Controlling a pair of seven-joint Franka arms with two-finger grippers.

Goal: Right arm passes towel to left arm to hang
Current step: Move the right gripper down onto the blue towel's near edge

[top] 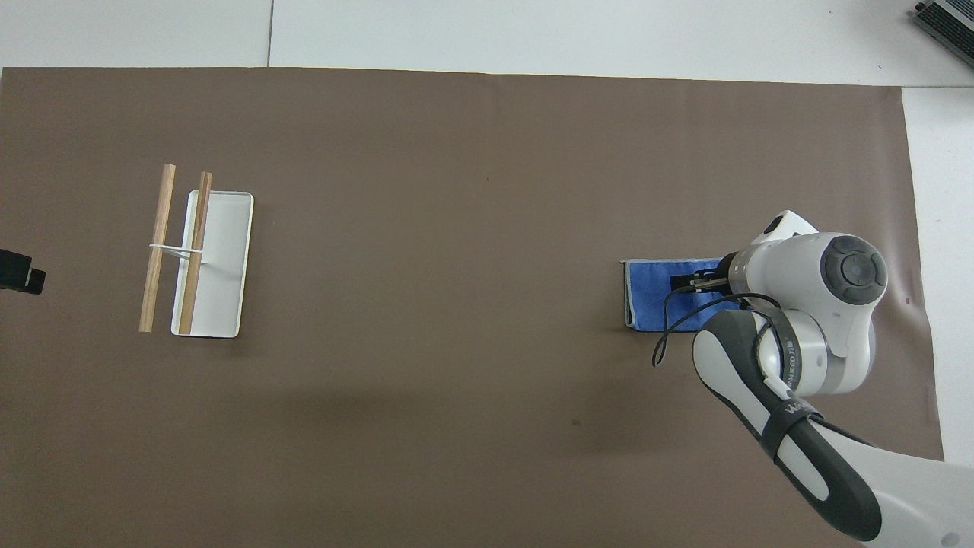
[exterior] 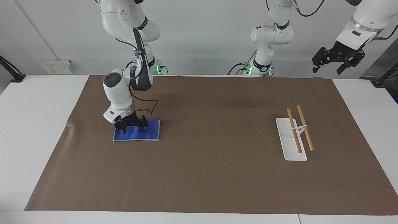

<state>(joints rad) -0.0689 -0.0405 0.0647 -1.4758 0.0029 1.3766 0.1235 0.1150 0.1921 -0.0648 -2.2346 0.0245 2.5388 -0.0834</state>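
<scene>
Blue and edged in pale grey, the towel (exterior: 140, 132) lies flat on the brown mat (exterior: 205, 174) toward the right arm's end of the counter (exterior: 34, 130). Its long axis runs along the counter's length, from one arm's end toward the other, and its grey-trimmed short edge faces the left arm's end. The right arm (exterior: 119, 93) reaches down so that the right pincer (exterior: 131, 127) is on the part of the towel farther from the robots, fingers spread apart with their tips down at the cloth. The left pincer (exterior: 337, 59) hangs high above the counter's left-arm end, waiting with its fingers apart. On the mat toward that end stands a white rack (exterior: 290, 143) carrying two wooden rods (exterior: 299, 127), well apart from the towel.
</scene>
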